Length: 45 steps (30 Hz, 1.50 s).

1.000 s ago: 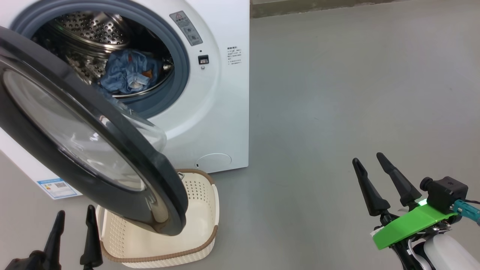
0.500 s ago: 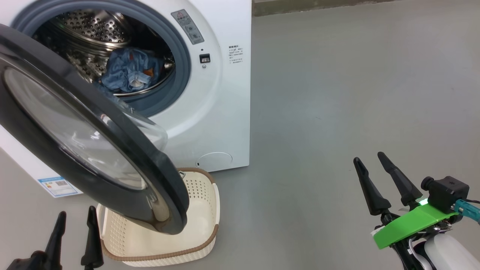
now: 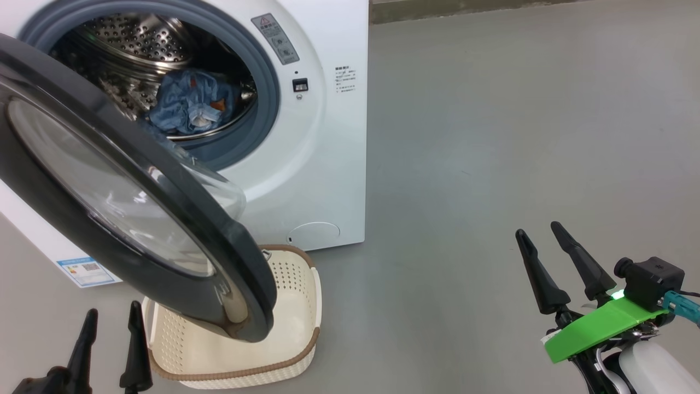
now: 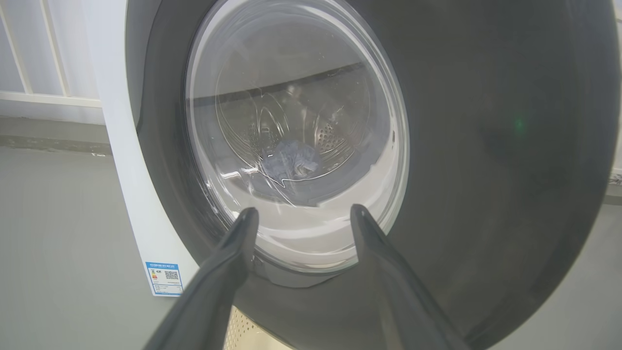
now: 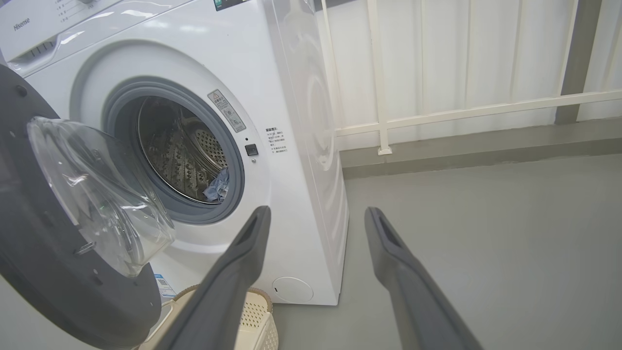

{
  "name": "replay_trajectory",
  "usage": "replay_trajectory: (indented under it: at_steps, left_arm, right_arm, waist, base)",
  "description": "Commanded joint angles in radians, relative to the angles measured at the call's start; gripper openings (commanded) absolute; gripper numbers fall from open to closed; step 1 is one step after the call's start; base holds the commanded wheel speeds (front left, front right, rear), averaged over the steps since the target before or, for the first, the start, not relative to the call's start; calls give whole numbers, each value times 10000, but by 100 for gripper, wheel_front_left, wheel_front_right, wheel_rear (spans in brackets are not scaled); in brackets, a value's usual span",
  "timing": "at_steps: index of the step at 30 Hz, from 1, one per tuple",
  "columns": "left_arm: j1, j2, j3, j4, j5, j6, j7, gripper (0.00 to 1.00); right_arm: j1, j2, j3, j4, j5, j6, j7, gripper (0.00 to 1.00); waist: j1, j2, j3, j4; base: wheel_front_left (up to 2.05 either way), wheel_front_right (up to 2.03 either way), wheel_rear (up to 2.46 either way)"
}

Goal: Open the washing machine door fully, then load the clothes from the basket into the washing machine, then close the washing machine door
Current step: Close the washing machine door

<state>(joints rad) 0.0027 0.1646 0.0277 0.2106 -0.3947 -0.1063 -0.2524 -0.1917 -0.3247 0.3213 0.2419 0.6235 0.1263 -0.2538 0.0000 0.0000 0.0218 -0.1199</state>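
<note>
The white washing machine (image 3: 328, 137) stands at the upper left with its door (image 3: 240, 262) swung partly open, the black rim hanging over the basket (image 3: 290, 306). Light blue clothes (image 3: 188, 104) lie in the steel drum. What I see of the cream basket's inside is bare. My left gripper (image 3: 113, 308) is open at the lower left, just in front of the door's outer face (image 4: 486, 146), holding nothing. Through the glass, the left wrist view shows the clothes (image 4: 289, 163). My right gripper (image 3: 537, 229) is open over the floor, well right of the machine (image 5: 291, 73).
Grey floor (image 3: 519, 109) stretches to the right of the machine. A white railing (image 5: 437, 114) and a low ledge run along the wall behind it. A blue label (image 4: 164, 278) sits low on the machine's front.
The whole head view has shifted slightly, so the camera moved. The door, the basket and both grippers keep their places.
</note>
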Motion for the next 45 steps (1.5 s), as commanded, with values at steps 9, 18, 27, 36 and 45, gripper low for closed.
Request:
replay_trajectory:
  at_steps: [9, 18, 27, 36, 45]
  left_arm:
    - [-476, 67, 418, -213, 110, -82, -92, 100]
    - [-554, -1, 406, -201, 145, -125, -93, 100]
    - [-480, -95, 348, -186, 125, -163, -93, 100]
    - [-376, -161, 275, -156, 79, -188, -93, 100]
    - [-368, -158, 130, -79, 13, -206, -93, 100]
  right_arm:
    - [46, -169, 109, -229, -72, 44, -80, 100]
    - [-76, -200, 221, -491, -101, 44, -80, 0]
    - [-340, -253, 473, -1147, -237, 44, -80, 0]
    - [-784, -25, 677, -2192, 225, 44, -80, 0]
    - [-1160, -37, 1000, -3089, 408, 44, -80, 0]
  waist:
    - [0, 0, 4, 17]
    - [0, 0, 47, 210]
    - [0, 0, -54, 1070]
    - [0, 0, -144, 2303]
    - [0, 0, -212, 3178]
  base:
    - [0, 0, 0]
    - [0, 0, 0]
    - [0, 0, 0]
    - [0, 0, 0]
    - [0, 0, 0]
